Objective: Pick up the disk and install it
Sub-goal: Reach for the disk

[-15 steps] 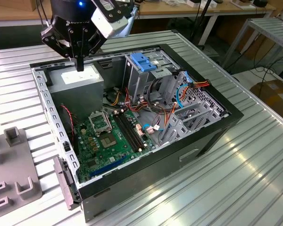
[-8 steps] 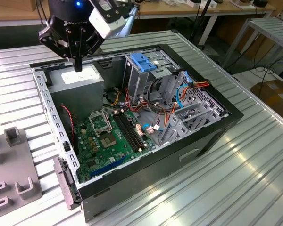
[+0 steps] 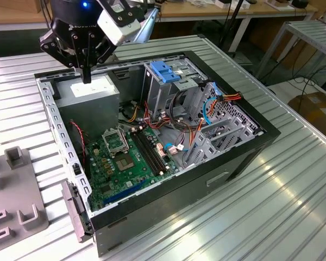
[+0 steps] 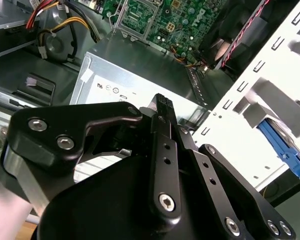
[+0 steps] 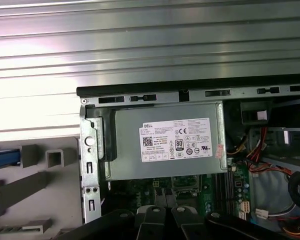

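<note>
Not yet picking up the disk (image 5: 1,157), guessing from a blue edge lying on the grey holder (image 5: 40,182) just beside the computer case (image 3: 217,179). Hovering the end effector (image 3: 87,79), pinched together and holding nothing, over the power-supply box (image 3: 92,93) inside the case. Leaving both the picking and the installing undone.

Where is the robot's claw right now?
In the exterior view the gripper hangs above the grey power supply box, in the computer case's far corner at that view's left.
</note>
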Robot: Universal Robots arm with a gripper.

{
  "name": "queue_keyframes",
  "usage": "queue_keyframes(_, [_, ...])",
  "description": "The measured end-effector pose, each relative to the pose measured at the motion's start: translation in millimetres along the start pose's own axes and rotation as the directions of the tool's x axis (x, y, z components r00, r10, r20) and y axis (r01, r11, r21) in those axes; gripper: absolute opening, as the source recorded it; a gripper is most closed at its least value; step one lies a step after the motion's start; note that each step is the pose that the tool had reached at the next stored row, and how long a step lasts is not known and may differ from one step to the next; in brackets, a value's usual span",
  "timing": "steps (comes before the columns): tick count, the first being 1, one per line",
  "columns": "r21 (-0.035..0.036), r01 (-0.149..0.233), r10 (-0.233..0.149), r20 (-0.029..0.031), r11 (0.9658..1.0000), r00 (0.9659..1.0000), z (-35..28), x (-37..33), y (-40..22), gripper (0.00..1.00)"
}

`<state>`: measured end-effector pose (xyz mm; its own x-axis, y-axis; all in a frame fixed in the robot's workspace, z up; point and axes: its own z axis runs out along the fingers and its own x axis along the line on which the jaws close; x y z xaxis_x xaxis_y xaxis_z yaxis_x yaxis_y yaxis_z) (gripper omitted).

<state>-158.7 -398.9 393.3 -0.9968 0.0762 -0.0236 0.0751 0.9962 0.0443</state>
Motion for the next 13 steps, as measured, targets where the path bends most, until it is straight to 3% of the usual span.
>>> queue_keyframes(13, [0.0,0.0,0.0,0.0,1.0,1.0,-0.4,14.5,-1.1,0.11])
